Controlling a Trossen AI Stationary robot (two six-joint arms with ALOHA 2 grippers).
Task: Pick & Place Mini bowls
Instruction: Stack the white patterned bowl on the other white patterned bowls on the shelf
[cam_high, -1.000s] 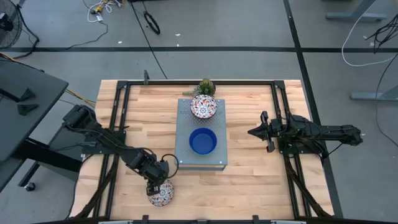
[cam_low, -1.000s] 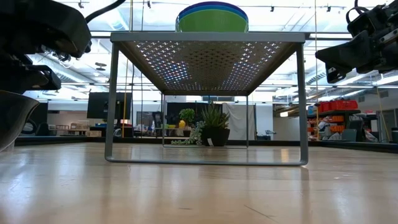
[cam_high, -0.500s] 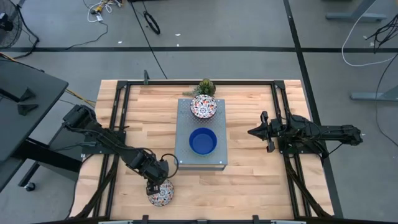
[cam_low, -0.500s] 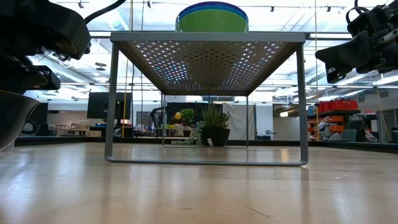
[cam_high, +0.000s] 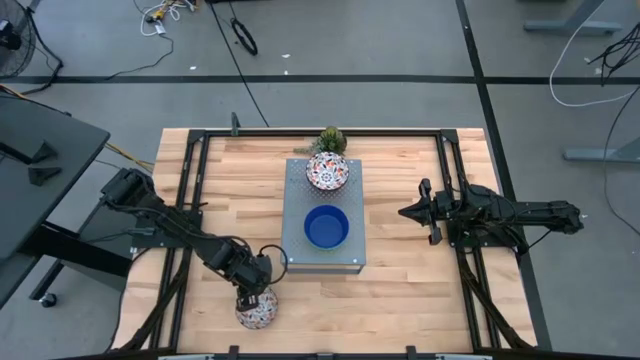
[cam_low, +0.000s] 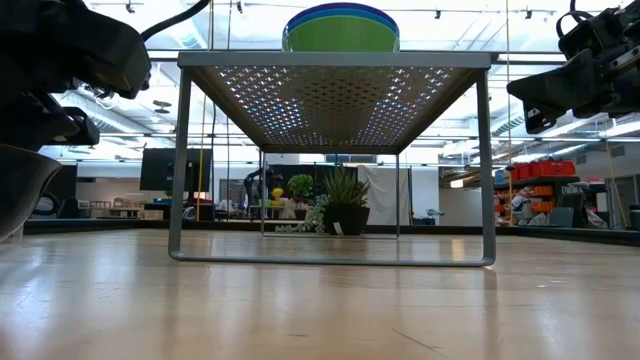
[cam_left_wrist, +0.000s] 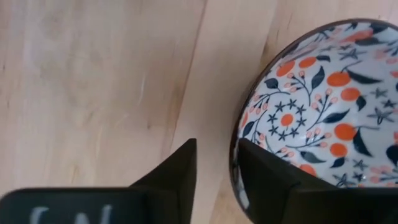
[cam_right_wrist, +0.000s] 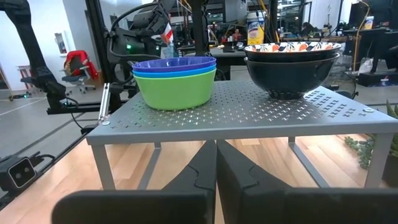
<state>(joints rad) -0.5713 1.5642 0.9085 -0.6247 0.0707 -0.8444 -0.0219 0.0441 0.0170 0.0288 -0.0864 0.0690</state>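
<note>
One white floral mini bowl (cam_high: 259, 310) sits upright on the wood near the table's near edge, left of the grey perforated box (cam_high: 297, 190). My left gripper (cam_high: 247, 297) hovers over its left rim, open, fingers astride the rim (cam_left_wrist: 234, 146). On the box stand a nested stack of green, light blue and dark blue bowls (cam_right_wrist: 175, 81) with the dark blue one uppermost (cam_high: 326, 227), and behind it the stacked floral bowls (cam_high: 327, 172). My right gripper (cam_high: 403, 212) waits shut, right of the box, above the table. My left gripper comes from above with one finger (cam_left_wrist: 267, 177) over the floral bowl's inside and the other (cam_left_wrist: 171, 177) outside it. Bare wood shows between the outer finger and the rim. Whether the inner finger touches the inner wall, I cannot tell. The bowl stands on the table.
A small spiky plant (cam_high: 330, 140) stands at the box's far side. The box rests on thin legs (cam_low: 178, 160) with open room beneath. Bare wood lies left and right of the box; black frame rails (cam_high: 190, 200) run along the table's sides.
</note>
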